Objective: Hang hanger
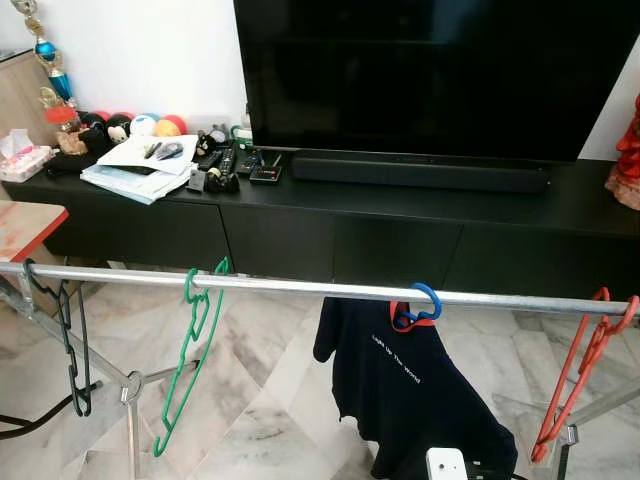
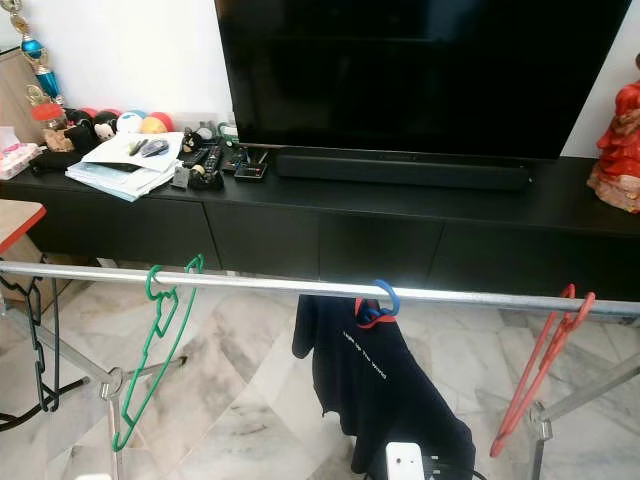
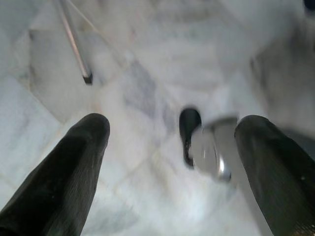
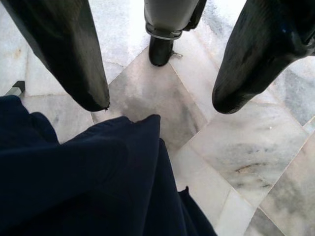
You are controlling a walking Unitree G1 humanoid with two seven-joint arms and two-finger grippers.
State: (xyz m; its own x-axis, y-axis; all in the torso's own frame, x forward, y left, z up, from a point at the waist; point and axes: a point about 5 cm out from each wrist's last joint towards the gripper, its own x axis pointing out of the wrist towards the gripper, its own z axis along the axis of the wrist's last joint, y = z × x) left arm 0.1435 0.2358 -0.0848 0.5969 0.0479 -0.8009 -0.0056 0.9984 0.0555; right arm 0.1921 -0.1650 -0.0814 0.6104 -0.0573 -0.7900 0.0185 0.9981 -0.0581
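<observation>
You can count the job as good as done: the blue hanger (image 1: 424, 300) carrying the navy T-shirt (image 1: 405, 385) hooks over the steel rail (image 1: 300, 287), while your left gripper (image 3: 170, 162) and right gripper (image 4: 157, 105) hang spread and empty over the marble floor (image 4: 236, 147).

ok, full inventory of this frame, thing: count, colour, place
rail: 1, silver, runs across the foreground
hangers: 4 on the rail; black far left, green left of centre, blue at centre, red far right
T-shirt: 1, navy, hanging from the blue hanger
TV: 1, black, on the cabinet
soundbar: 1, black, below the TV
cabinet: 1, black, behind the rail
papers: 1 stack, white, cabinet left end
floor: grey-white marble
left claw: open, pointing at the floor
right claw: open, beside the T-shirt
</observation>
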